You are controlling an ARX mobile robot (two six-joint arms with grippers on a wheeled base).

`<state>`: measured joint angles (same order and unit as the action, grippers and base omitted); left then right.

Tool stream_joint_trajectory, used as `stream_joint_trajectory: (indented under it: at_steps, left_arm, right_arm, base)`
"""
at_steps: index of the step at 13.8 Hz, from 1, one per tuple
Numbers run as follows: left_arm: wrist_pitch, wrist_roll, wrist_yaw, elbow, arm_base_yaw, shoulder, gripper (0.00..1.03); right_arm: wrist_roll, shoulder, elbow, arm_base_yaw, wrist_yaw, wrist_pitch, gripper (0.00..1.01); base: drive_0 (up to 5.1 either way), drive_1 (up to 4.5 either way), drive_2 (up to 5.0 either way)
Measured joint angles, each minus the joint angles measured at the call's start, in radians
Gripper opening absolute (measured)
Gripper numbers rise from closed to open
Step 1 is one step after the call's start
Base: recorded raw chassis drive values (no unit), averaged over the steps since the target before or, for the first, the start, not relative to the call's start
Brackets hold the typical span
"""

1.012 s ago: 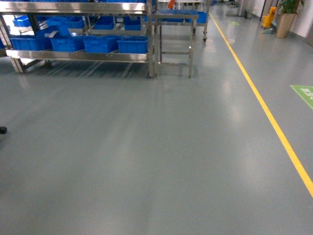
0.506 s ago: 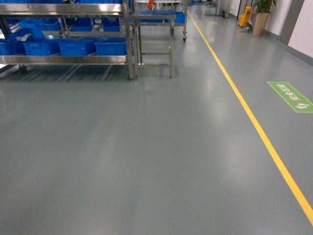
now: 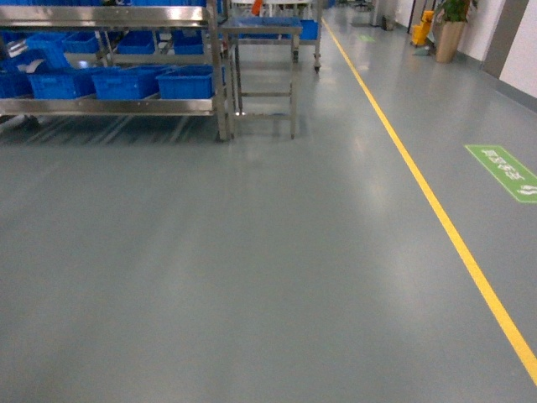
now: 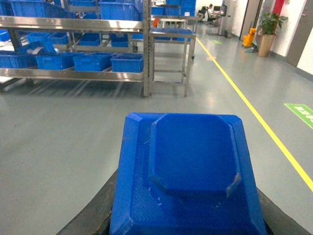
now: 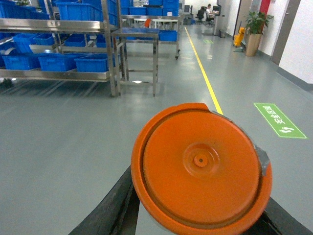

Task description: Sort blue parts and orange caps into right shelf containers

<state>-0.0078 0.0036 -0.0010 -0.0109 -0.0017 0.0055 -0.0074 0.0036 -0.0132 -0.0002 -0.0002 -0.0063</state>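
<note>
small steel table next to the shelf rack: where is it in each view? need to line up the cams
Head: small steel table at top centre, just right of the shelf rack.
Left wrist: small steel table at top, right of centre, beyond the blue part filling the foreground.
Right wrist: small steel table at upper left of centre, above the orange cap.
Shared landmark: the yellow floor line running right of the table in all three.

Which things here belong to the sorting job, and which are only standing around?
Job:
blue part, in the left jaws
orange cap, in the right jaws
blue crates on the shelf

Not the job:
steel table
yellow line
green sign
plant
</note>
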Motion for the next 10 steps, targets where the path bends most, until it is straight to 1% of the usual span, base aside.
stream_joint_trajectory:
  at_steps: [10]
  left_arm:
    - [0.002, 0.0, 0.0, 0.0, 0.0, 0.0, 0.43]
  right_arm:
    - [0.0, 0.0, 0.0, 0.0, 0.0, 0.003, 0.45]
  base:
    - [0.0, 4.21, -4.1]
